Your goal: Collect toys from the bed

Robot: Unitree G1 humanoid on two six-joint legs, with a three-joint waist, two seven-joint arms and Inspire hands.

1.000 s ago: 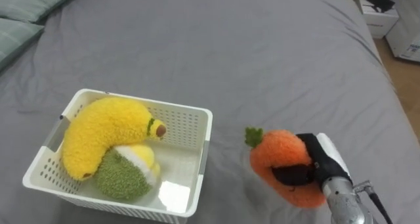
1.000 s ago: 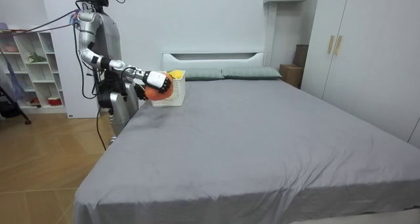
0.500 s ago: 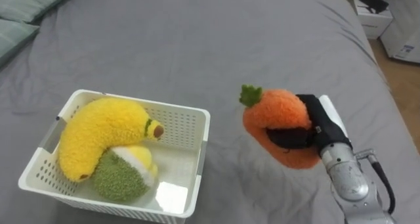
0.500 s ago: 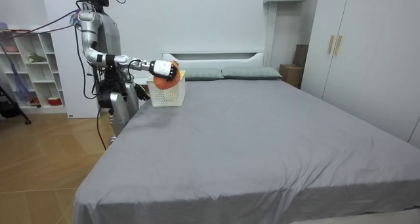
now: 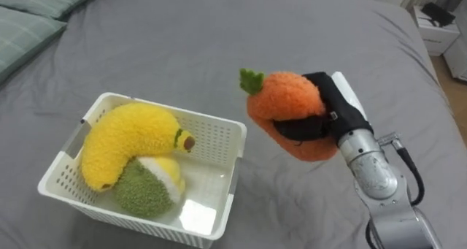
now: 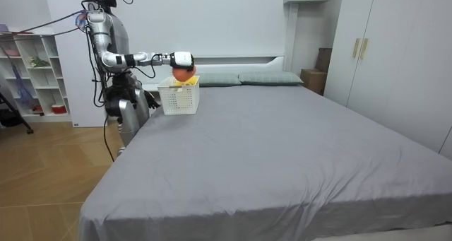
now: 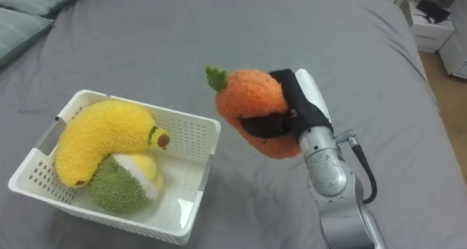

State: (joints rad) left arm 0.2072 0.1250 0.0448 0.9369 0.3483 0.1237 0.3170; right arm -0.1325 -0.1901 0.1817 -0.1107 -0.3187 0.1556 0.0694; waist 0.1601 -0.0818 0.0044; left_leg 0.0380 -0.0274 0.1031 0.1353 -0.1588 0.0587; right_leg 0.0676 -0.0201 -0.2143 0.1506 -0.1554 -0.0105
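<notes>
The robot's right hand [image 5: 334, 109] curled its fingers and thumb tight round an orange plush carrot [image 5: 281, 97], holding it in the air above the grey bed [image 5: 219, 37]. The carrot hung just beside the right rim of a white slatted basket [image 5: 235, 155], its green tuft pointing toward the basket. Inside lay a yellow plush banana [image 5: 120, 143] resting on a round green-and-yellow plush toy [image 5: 142, 194]. The robot stood at the bedside near the headboard, right arm stretched out.
</notes>
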